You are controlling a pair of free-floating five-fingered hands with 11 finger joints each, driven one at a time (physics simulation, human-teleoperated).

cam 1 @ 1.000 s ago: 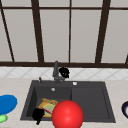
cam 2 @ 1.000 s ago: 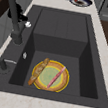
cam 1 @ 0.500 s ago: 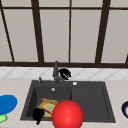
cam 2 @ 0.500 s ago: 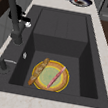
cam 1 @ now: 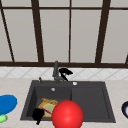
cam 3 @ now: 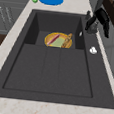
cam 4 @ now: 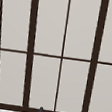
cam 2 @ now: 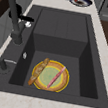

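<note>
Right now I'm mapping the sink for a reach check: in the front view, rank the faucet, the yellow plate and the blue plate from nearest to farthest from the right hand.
From the right hand:
1. Faucet, just beside it on its left.
2. Yellow plate, down in the left basin.
3. Blue plate, on the far-left counter.

Right hand (cam 1: pixel 64 72) has stayed about where it was at the far rim of the sink, just right of the faucet (cam 1: pixel 56 71); its fingers now spread just beside it.

Counter (cam 1: pixel 15 86) w/ blue plate (cam 1: pixel 7 103), sink (cam 1: pixel 90 97)
</note>
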